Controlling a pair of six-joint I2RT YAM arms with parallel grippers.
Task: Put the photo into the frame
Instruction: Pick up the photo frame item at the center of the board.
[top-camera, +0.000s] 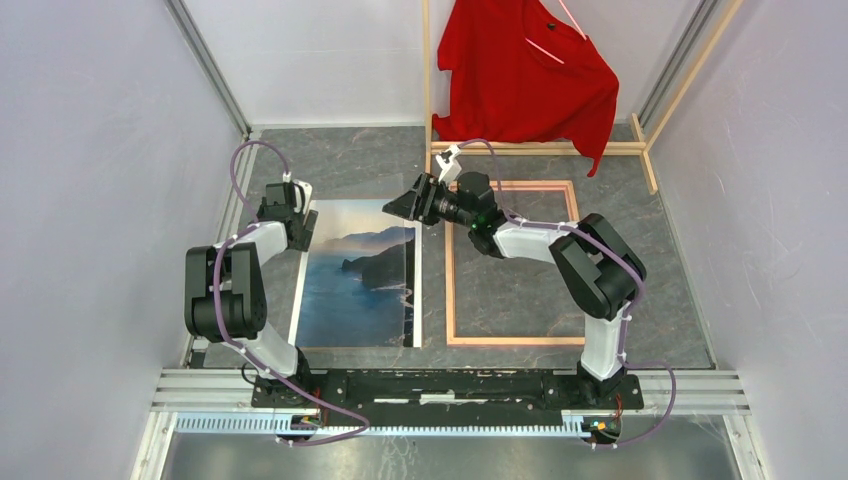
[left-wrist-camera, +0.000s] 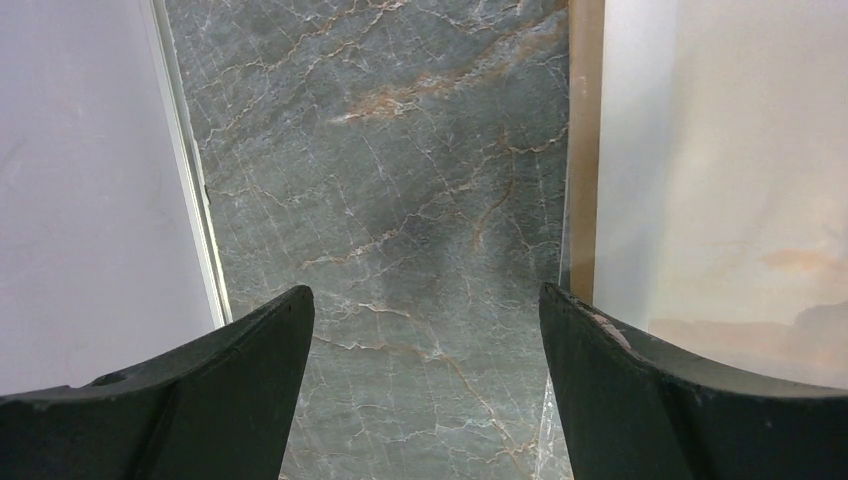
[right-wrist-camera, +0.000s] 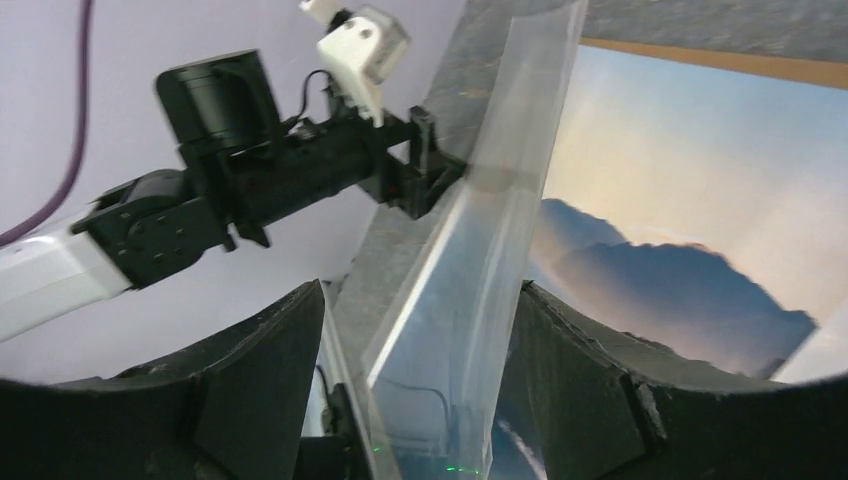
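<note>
From above: the photo (top-camera: 365, 285), a seascape of blue water and dark cliffs, lies face up on the grey marbled table (top-camera: 660, 290), left of centre. The frame (top-camera: 515, 341), thin and pale pinkish, lies flat just to the photo's right with bare table showing through it. The left gripper (top-camera: 300, 228) sits at the photo's far left corner. The right gripper (top-camera: 395, 207) reaches across to the photo's far right corner. At the back, a red shirt (top-camera: 530, 70) hangs on a wooden rack (top-camera: 540, 148).

Left wrist view: the left gripper (left-wrist-camera: 424, 295) has its claw spread wide, with nothing but table between the fingers. Its right finger (left-wrist-camera: 640, 380) is over the photo's pale sky (left-wrist-camera: 720, 180). A strip of brown board (left-wrist-camera: 585, 140) borders the print.

Right wrist view: the right gripper (right-wrist-camera: 420, 290) also has its claw wide. A clear sheet (right-wrist-camera: 480, 250) rises tilted between the two fingers, and I cannot tell whether it touches them. The left gripper (right-wrist-camera: 420, 170) is at the sheet's far edge. The photo (right-wrist-camera: 680, 220) lies beyond, to the right, with the brown board (right-wrist-camera: 720, 58) showing along its far edge.
</note>
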